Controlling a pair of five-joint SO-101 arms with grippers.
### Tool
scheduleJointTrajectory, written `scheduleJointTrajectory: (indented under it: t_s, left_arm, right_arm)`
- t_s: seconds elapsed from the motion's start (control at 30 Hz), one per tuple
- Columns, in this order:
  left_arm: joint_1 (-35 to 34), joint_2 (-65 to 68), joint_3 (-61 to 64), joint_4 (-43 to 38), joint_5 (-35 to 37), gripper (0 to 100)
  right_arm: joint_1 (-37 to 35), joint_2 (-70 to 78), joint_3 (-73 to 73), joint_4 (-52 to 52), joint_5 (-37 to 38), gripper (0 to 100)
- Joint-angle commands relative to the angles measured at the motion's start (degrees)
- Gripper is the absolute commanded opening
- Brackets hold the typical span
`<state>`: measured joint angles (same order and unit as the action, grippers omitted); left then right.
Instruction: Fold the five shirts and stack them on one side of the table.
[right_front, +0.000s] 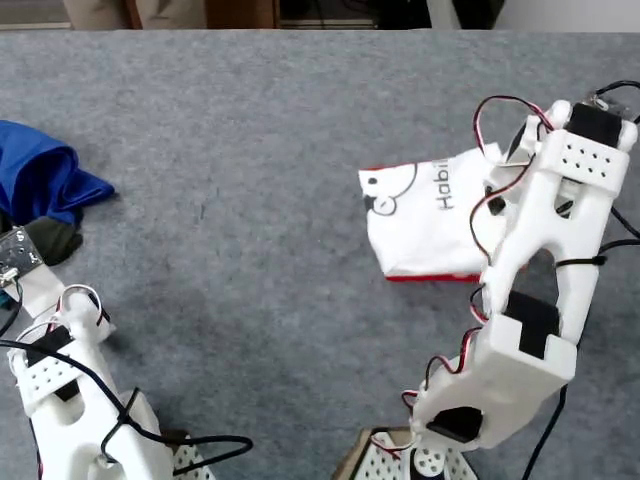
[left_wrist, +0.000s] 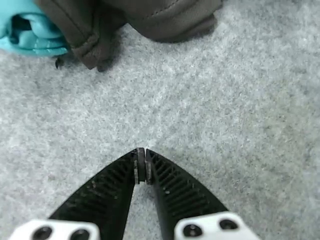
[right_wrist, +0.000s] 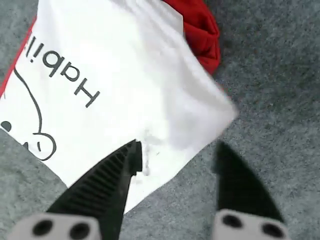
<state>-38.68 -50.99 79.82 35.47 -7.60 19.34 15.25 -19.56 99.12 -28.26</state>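
A folded white shirt (right_front: 430, 220) with black print lies on a red shirt (right_front: 430, 277) at the table's right side. My right gripper (right_wrist: 180, 152) is open just above the white shirt's (right_wrist: 110, 75) corner. One finger is over the cloth, the other over bare table beside the red shirt (right_wrist: 202, 30). A crumpled blue shirt (right_front: 40, 175) and a dark shirt (right_front: 55, 238) lie at the left edge. My left gripper (left_wrist: 141, 165) is shut and empty over the table, a short way from the dark shirt (left_wrist: 150, 17) and a turquoise cloth (left_wrist: 30, 32).
The grey felt table (right_front: 250, 120) stretches bare across the middle and back. The right arm (right_front: 540, 250) stands tall over the white shirt's right part. The left arm (right_front: 60, 370) sits low at the front left with loose cables (right_front: 190, 445).
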Motion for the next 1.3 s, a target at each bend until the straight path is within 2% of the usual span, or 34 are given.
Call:
scheduleJointTrajectory:
  t_s: [0.0,0.07,0.17,0.3,0.43,0.53,0.63,0.77,0.97,1.27]
  left_arm:
    - [0.70,-1.19,-0.53,-0.53,0.35,2]
    - [0.62,-1.19,-0.53,-0.44,0.35,2]
    - [0.62,-1.19,-1.76,2.46,0.35,2]
    - [0.44,-1.19,-5.80,7.47,0.35,2]
    - [-1.58,-0.66,-17.85,15.65,0.26,3]
    - [-4.04,-0.31,-29.80,24.00,0.44,11]
    - [-5.98,3.12,-38.68,26.46,1.41,20]
    - [-8.97,15.16,-49.05,23.56,3.16,21]
    - [-12.57,37.67,-69.36,22.51,-0.35,22]
    - [-13.01,65.36,-90.90,22.51,-0.44,22]
  right_arm:
    - [0.84,-1.71,-4.53,2.81,0.88,48.0]
    - [0.75,-3.47,-6.29,3.08,0.97,45.8]
    - [-1.80,-6.90,-7.08,2.99,0.97,37.0]
    - [-9.45,-10.24,-7.08,2.99,0.97,19.0]
    - [-19.03,-11.03,-7.16,2.99,1.14,0.0]
    - [-25.80,-10.24,-7.43,2.90,2.20,3.4]
    - [-31.60,-8.04,-7.60,1.49,2.29,2.3]
    - [-37.76,-4.35,-7.69,0.00,2.29,2.2]
    - [-44.09,1.45,-7.87,0.00,2.29,2.6]
    - [-46.37,11.47,-19.56,0.53,2.20,2.3]
